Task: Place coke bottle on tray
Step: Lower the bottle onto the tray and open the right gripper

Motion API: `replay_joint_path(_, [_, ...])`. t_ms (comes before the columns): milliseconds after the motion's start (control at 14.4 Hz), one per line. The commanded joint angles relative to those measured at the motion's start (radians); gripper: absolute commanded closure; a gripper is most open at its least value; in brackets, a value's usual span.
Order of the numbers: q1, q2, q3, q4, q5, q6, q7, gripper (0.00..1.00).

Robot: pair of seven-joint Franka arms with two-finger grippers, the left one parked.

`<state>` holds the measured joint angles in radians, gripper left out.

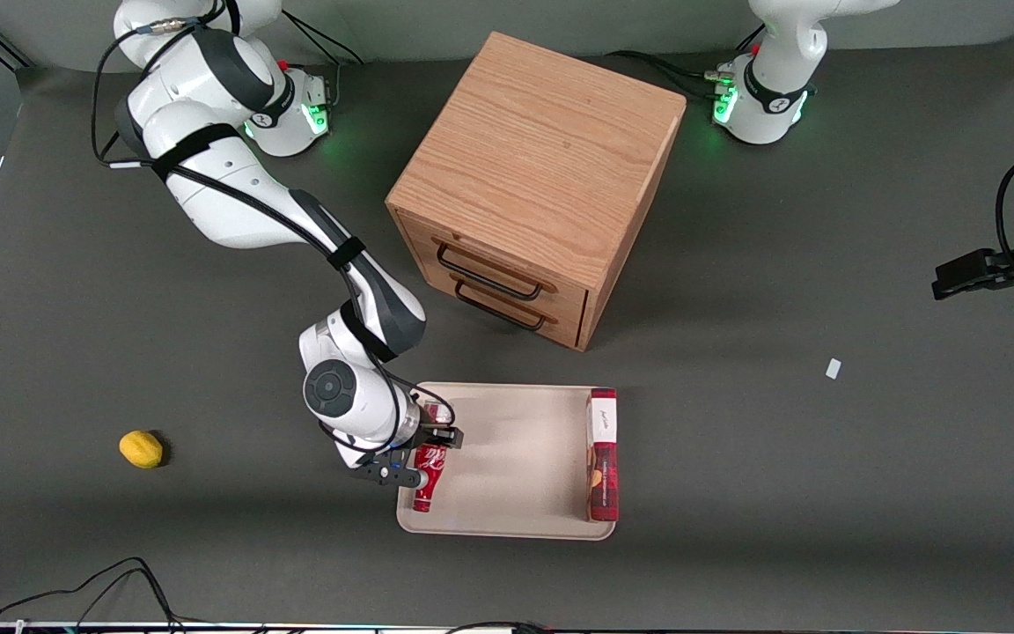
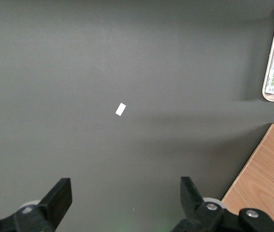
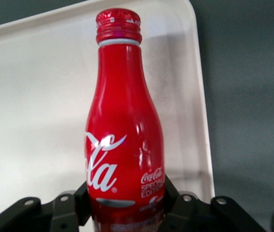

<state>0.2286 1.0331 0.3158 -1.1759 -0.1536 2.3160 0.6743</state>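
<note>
The coke bottle (image 1: 426, 475) is red with white script and lies lengthwise over the beige tray (image 1: 516, 458), at the tray's end toward the working arm. My gripper (image 1: 419, 453) is shut on the bottle's lower body, with its cap pointing toward the front camera. In the right wrist view the bottle (image 3: 122, 140) sits between the two black fingers (image 3: 81, 200), with the tray (image 3: 30, 96) under it and the tray's rim beside the cap. I cannot tell whether the bottle touches the tray floor.
A flat red-and-white box (image 1: 602, 453) lies on the tray's end toward the parked arm. A wooden drawer cabinet (image 1: 533, 185) stands farther from the front camera than the tray. A yellow lemon (image 1: 141, 448) lies toward the working arm's end. A small white scrap (image 1: 833, 368) lies toward the parked arm's end.
</note>
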Motion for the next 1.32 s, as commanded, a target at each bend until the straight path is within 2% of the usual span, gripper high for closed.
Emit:
replay_joint_path(0, [0.011, 0.021, -0.003, 0.048, -0.023, 0.003, 0.013, 1.00])
replay_joint_path(70, [0.011, 0.022, -0.004, 0.045, -0.024, 0.005, 0.016, 0.01])
replay_joint_path(626, [0.012, 0.035, -0.018, 0.041, -0.032, 0.005, 0.022, 0.00])
replay_joint_path(835, [0.011, -0.023, -0.017, 0.042, -0.032, -0.010, 0.018, 0.00])
replay_joint_path(974, [0.006, -0.123, -0.017, 0.041, -0.034, -0.096, 0.011, 0.00])
replay_joint_path(1252, [-0.023, -0.306, -0.018, 0.039, -0.032, -0.363, 0.007, 0.00])
